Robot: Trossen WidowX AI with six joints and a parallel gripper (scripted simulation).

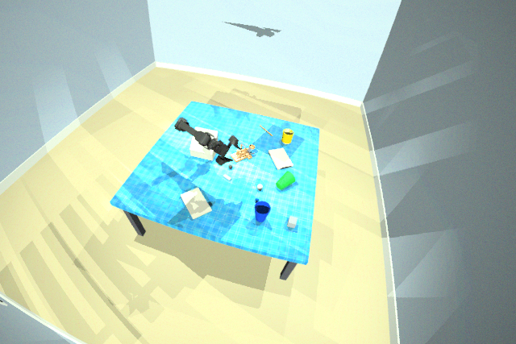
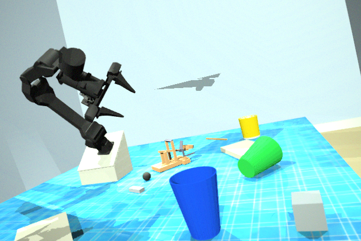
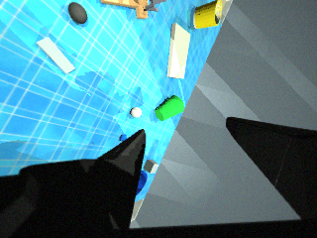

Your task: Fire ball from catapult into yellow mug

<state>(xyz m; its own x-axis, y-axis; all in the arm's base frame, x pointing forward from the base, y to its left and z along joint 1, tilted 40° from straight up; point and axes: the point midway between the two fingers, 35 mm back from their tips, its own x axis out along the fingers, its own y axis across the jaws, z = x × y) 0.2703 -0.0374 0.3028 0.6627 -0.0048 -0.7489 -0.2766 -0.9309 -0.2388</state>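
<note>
The wooden catapult [image 1: 243, 152] [image 2: 173, 158] [image 3: 129, 5] stands near the table's middle. A dark ball [image 1: 229, 167] [image 2: 146, 176] [image 3: 77, 12] lies on the table just in front of it. A small white ball [image 1: 260, 186] [image 3: 136, 112] lies further out, near the green cup. The yellow mug [image 1: 287, 136] [image 2: 249, 126] [image 3: 208, 15] stands upright at the far side. My gripper [image 1: 231, 151] [image 2: 128, 103] [image 3: 183, 127] is open and empty. It is raised well above the table, to the left of the catapult.
A green cup [image 1: 285, 180] [image 2: 260, 156] lies on its side. A blue cup [image 1: 262, 211] [image 2: 196, 201] stands upright. A white slab [image 1: 280, 158] [image 2: 237, 148], grey cube [image 1: 292, 222] [image 2: 308, 210], small white block [image 1: 226, 176] [image 2: 136, 189] and wooden stick [image 1: 266, 130] [image 2: 216, 138] lie around.
</note>
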